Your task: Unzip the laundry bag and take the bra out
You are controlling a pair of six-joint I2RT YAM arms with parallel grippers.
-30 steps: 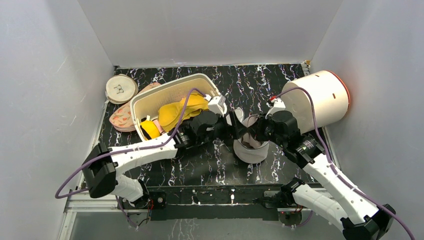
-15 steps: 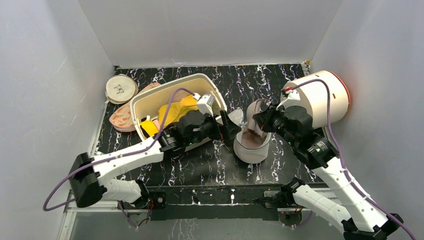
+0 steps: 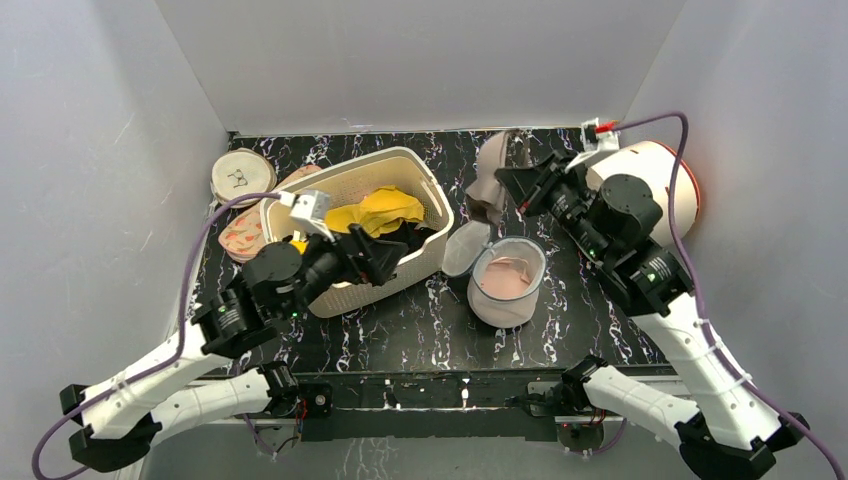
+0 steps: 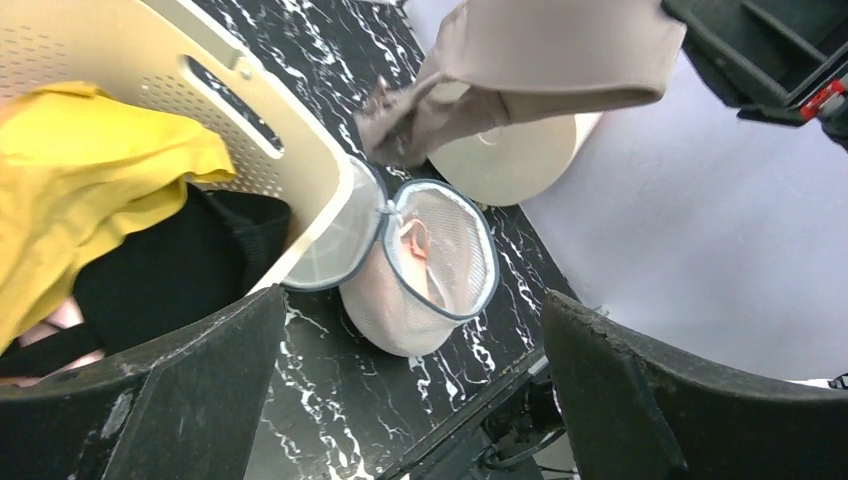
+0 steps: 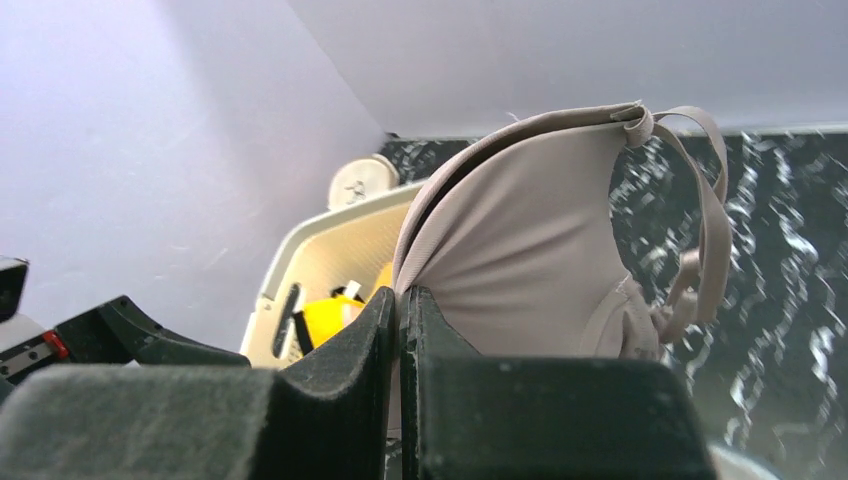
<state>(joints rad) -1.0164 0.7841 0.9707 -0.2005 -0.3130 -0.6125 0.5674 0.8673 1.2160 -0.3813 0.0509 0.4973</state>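
The laundry bag stands on the table with its round lid flipped open to the left; some pink fabric shows inside. It also shows in the left wrist view. My right gripper is shut on the grey-beige bra and holds it in the air behind the bag, straps dangling. In the right wrist view the jaws pinch the bra's cup. My left gripper is open and empty over the basket's near right corner; its view shows the bra above.
The cream basket with a yellow bra and dark clothes sits left of the bag. A cream disc and a pink patterned disc lie far left. A white cylinder lies at the back right.
My right gripper has lifted the bra out of the bag, up and towards the back. My left gripper has drawn back from the bag to the left, over the basket.
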